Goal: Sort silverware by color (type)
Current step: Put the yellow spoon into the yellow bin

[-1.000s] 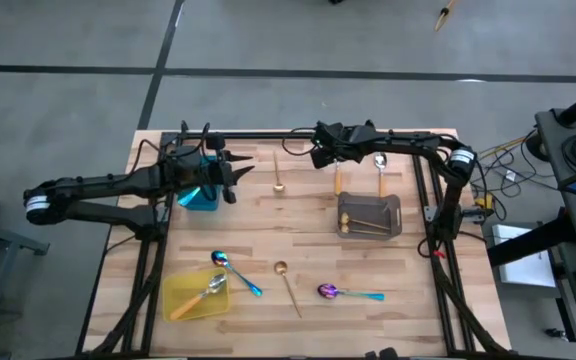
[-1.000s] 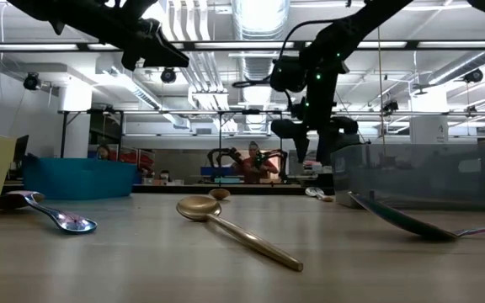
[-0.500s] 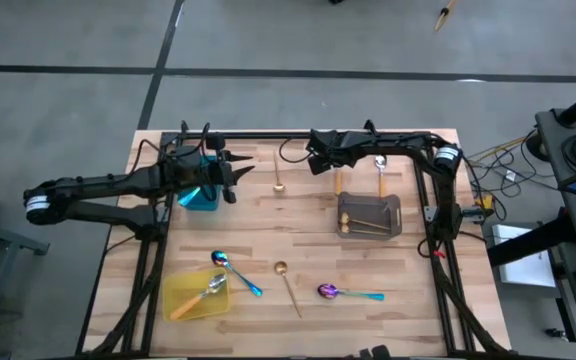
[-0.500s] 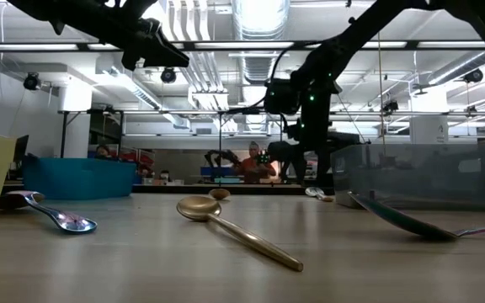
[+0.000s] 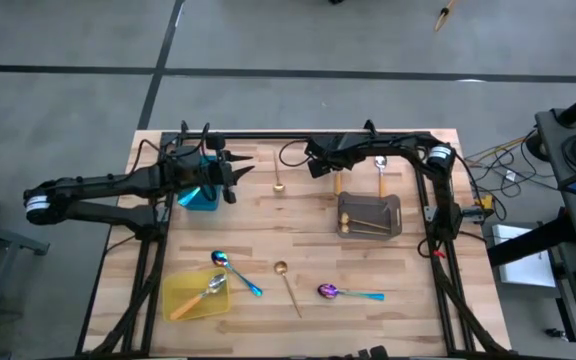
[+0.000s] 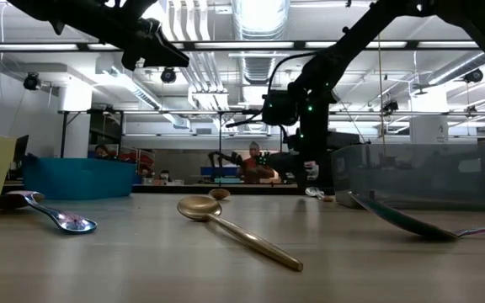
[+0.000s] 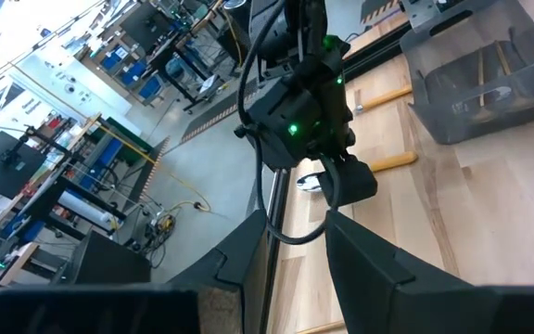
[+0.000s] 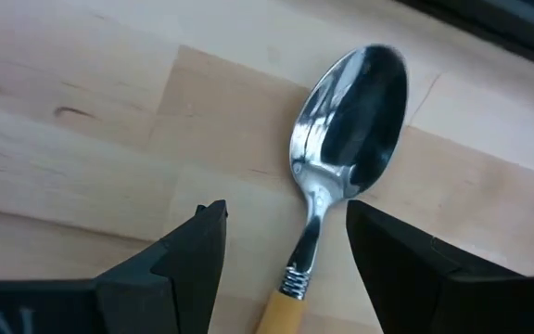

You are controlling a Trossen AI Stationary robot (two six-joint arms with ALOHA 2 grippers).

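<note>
My right gripper (image 8: 286,243) is open and low over the table's far side (image 5: 320,162). Its fingers stand on either side of the neck of a silver spoon with an orange handle (image 8: 346,121), which lies flat on the wood untouched. A second orange-handled spoon (image 5: 379,176) lies beside it. A gold spoon (image 5: 279,181) lies toward the left of them. Near the front lie a blue spoon (image 5: 236,271), a gold spoon (image 5: 288,284) and a purple spoon with a teal handle (image 5: 348,293). My left gripper (image 5: 232,172) waits open above the teal tray (image 5: 200,197).
The grey tray (image 5: 370,215) holds gold spoons just nearer than my right gripper. The yellow tray (image 5: 196,293) at the near left holds an orange-handled spoon. A black frame rail (image 5: 298,135) runs along the far edge. Bare wood shows in the table's middle.
My right gripper has come down over the orange-handled spoon. The spoons and trays have stayed where they were.
</note>
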